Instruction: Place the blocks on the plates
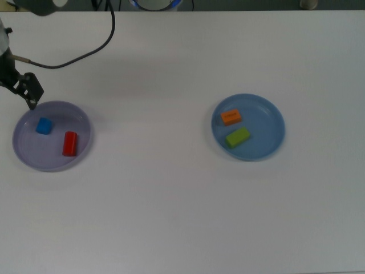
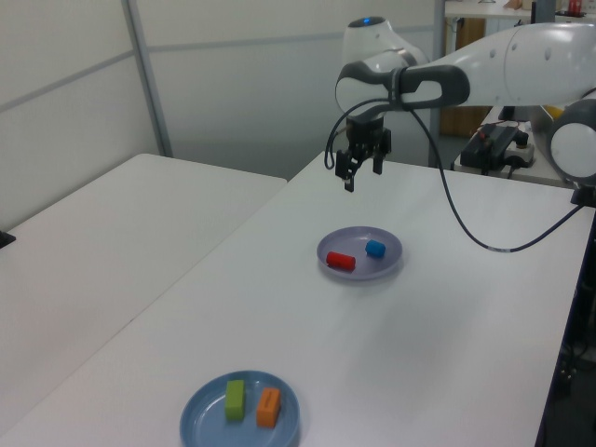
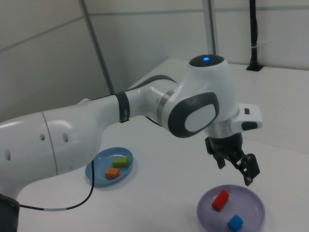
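Four blocks already lie on plates: below the empty pincer (image 2: 358,166), whose jaws stand apart, the blue cube (image 2: 375,249) and red cylinder (image 2: 340,262) rest in the lavender plate (image 2: 395,264); well away from it, the green block (image 1: 237,137) and orange block (image 1: 231,117) sit in the blue plate (image 1: 268,148). By my judgement the placing is finished, and what remains is only for the arm to pull clear.
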